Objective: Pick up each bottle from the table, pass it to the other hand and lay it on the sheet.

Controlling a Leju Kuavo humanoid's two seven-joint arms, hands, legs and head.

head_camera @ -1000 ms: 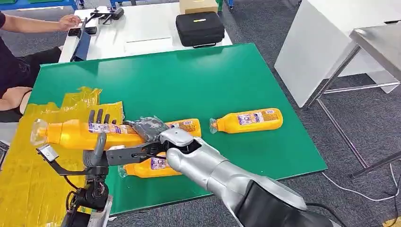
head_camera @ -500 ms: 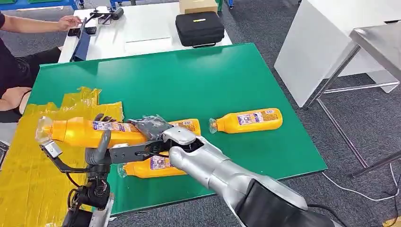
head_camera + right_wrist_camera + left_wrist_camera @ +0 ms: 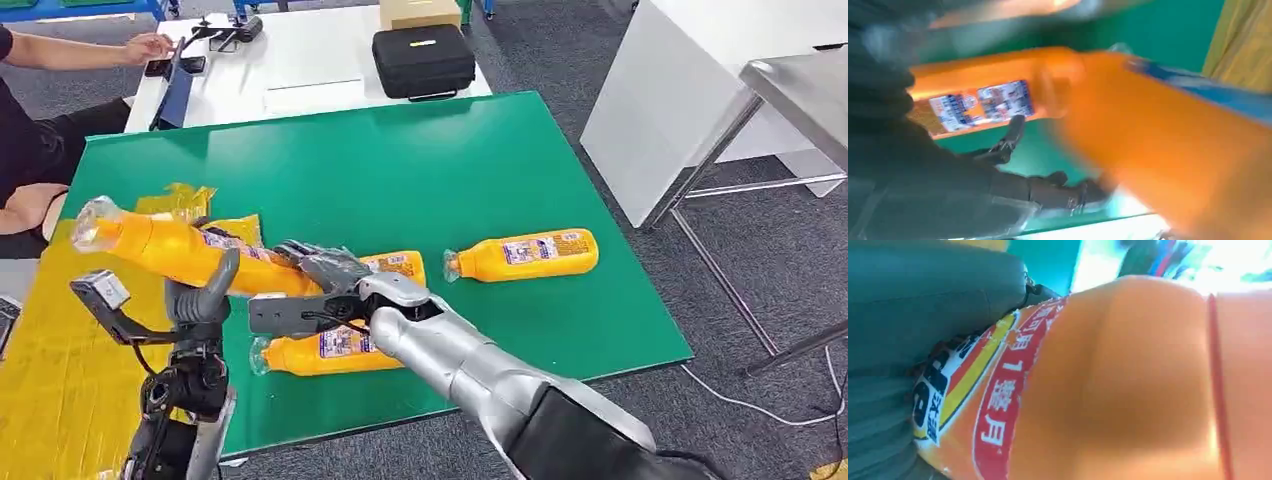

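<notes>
A yellow sheet [image 3: 60,350] is spread over the left end of the green tabletop [image 3: 400,170]. Above its edge, an orange bottle [image 3: 190,255] is held off the surface, tilted with its clear cap raised to the left. Its body is gripped by the left hand [image 3: 205,295], the thumb wrapped over the front. The base end of the bottle is met by the right hand [image 3: 320,268]; those fingers are opening to release it. Three more bottles are left lying on the tabletop: one below the right hand [image 3: 320,352], one partly hidden behind it [image 3: 400,266], one well to the right [image 3: 525,253].
</notes>
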